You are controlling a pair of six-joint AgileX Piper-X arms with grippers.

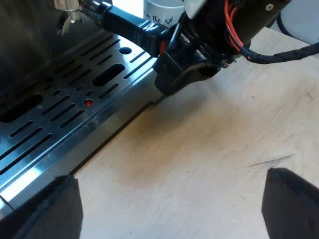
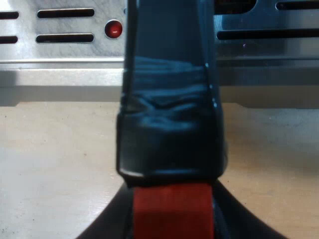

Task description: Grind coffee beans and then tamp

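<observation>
The left gripper (image 1: 172,211) hangs low over the bare wooden worktop (image 1: 214,149), its two black fingers (image 1: 291,206) spread wide with nothing between them. Just ahead of it the steel drip tray (image 1: 60,124) of the espresso machine (image 1: 30,40) lies on the boards, slotted all over, with a small red dot (image 1: 88,103) among the slots.

Now the metal holder (image 1: 70,6). Its metal head sits up at the machine's front, above the tray, though whether it is locked in cannot be told. Its dark handle (image 1: 127,22) reaches out over the tray towards the tray's front edge, where steel meets wood.

At the far tip of that handle is the right gripper (image 2: 172,199). Seen along its own arm, the handle runs straight out from it. There is a band of black wrap on the handle, and the red end (image 2: 172,216) sits nearest the wrist. Dark fingers (image 2: 107,224) curve in against both sides of the red end, pressed onto it, so the right gripper is pinching the holder by its handle.

Beyond the handle stands a white mug (image 1: 162,10) with dark lettering, close by the right arm.
</observation>
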